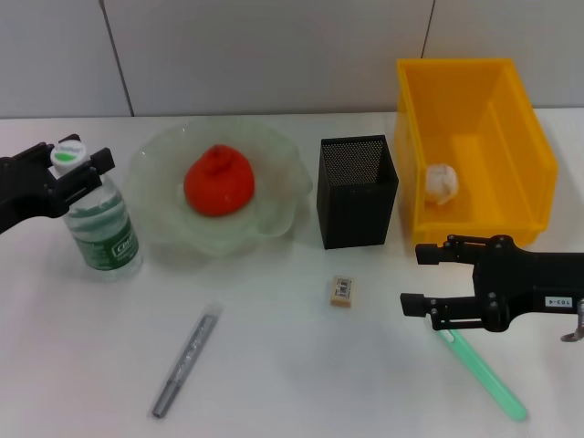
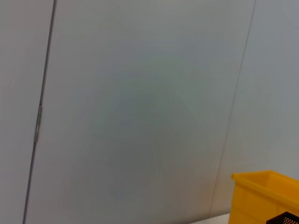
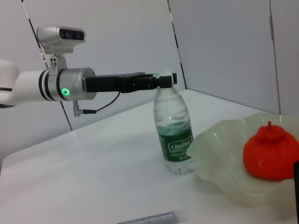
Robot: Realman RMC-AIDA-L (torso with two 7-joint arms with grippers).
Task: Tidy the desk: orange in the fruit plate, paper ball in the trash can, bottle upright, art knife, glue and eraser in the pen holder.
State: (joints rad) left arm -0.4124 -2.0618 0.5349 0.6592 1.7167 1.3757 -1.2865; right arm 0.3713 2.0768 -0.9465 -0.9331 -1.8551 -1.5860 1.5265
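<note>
Main risk, as judged: the bottle could be tipped when the left gripper is drawn off, since its fingers sit at the cap; a sideways pull would do it. Second risk: the green tool could be skated across the table if pinched near its end by the right gripper. Left gripper is seen clamped at the bottle's cap, bottle upright beside the fruit plate; right gripper is spread wide, empty, over the green tool's near end, contact not discernible.
</note>
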